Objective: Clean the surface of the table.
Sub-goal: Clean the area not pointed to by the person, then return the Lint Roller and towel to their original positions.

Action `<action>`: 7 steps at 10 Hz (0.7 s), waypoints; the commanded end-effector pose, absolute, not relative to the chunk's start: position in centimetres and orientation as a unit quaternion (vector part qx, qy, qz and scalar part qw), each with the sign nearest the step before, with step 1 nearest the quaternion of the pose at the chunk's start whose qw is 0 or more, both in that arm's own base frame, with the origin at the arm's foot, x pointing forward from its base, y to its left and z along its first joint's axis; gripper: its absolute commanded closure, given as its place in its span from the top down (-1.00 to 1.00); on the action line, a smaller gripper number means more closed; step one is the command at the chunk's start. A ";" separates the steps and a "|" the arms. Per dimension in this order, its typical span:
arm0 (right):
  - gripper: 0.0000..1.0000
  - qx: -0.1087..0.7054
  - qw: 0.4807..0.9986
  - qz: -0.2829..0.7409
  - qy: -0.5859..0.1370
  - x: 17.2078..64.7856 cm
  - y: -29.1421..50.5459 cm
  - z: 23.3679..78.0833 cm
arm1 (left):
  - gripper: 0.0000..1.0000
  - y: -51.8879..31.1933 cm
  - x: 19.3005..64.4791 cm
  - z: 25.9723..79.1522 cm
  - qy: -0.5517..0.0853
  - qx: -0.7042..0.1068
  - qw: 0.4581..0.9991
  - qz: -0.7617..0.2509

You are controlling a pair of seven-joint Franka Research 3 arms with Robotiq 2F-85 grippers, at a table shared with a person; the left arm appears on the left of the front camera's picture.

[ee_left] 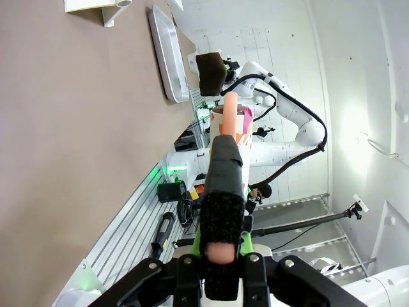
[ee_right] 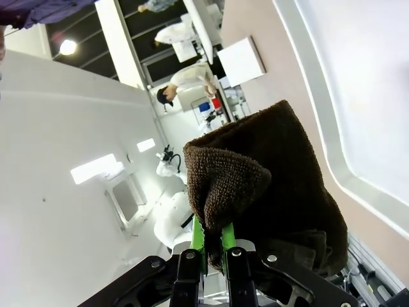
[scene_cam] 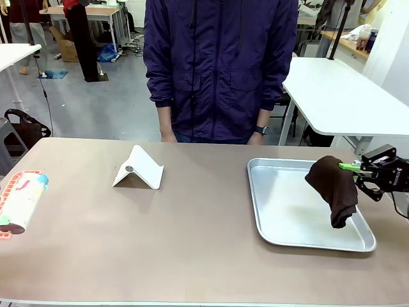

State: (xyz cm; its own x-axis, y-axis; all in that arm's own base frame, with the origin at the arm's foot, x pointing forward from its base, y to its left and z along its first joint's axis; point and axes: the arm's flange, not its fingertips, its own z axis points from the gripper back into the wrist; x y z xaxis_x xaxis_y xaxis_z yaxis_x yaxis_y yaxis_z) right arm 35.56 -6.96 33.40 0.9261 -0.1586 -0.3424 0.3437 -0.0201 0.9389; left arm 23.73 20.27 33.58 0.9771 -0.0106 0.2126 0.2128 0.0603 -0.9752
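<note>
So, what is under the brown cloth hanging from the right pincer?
The bare floor of the silver tray. The cloth hides part of the tray's right side behind it.

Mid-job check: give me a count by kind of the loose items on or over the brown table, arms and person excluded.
metal tray: 1
brown cloth: 1
white folded stand: 1
patterned roller: 1
Total: 4 on or over the table
</note>
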 end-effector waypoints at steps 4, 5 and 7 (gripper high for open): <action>-1.00 0.703 0.683 -0.184 0.072 35.5 -6.9 33.9 | -0.58 20.2 23.8 33.9 -0.074 -0.684 0.722 -0.073; -1.00 0.703 0.683 -0.184 0.072 35.5 -6.9 33.9 | -0.58 20.2 23.8 33.9 -0.074 -0.684 0.722 -0.073; -1.00 0.703 0.683 -0.184 0.072 35.5 -6.9 33.9 | -0.58 20.2 23.8 33.9 -0.074 -0.684 0.722 -0.073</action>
State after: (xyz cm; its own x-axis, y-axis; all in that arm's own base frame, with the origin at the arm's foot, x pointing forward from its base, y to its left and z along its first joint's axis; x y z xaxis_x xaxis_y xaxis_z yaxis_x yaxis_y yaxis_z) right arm 35.51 -6.92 33.41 0.9260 -0.1530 -0.3452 0.3453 -0.0265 0.9381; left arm 23.73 20.27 33.58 0.9771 -0.0106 0.2126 0.2128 0.0604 -0.9752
